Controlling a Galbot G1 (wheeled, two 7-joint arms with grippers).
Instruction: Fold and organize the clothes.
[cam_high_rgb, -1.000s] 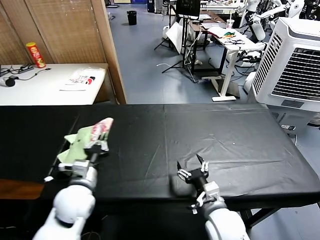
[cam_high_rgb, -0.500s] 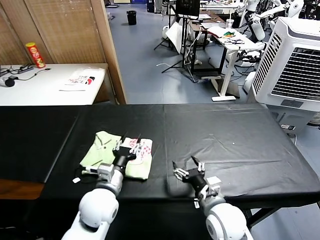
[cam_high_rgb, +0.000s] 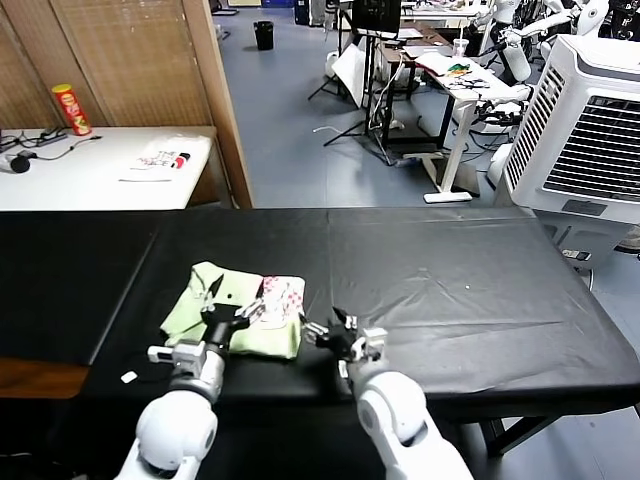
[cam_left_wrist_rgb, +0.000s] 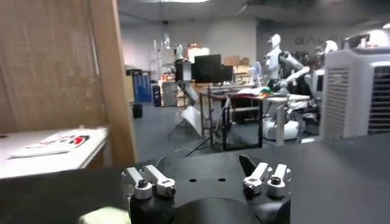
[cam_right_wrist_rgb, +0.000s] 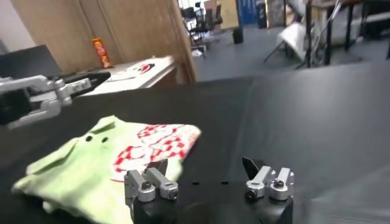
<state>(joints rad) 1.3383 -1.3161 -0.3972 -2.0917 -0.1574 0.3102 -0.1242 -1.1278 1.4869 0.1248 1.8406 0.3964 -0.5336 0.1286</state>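
While the left pincer (cam_high_rgb: 232, 312) hovers with jaws spread wide and nothing in them, the shirt (cam_high_rgb: 238, 308) lies folded flat on the black desk (cam_high_rgb: 450, 290) directly beneath and beyond it (checked patch toward the right pincer). Just beside that patch, the right pincer (cam_high_rgb: 333, 330) gapes open and empty.

shirt (cam_high_rgb: 240, 312): was bunched and lifted near the bench's left edge, now lies flat further right
left hand (cam_high_rgb: 233, 303): was gripping it, now fingers spread, released
right hand (cam_high_rgb: 331, 331): shifted left, now just beside the shirt
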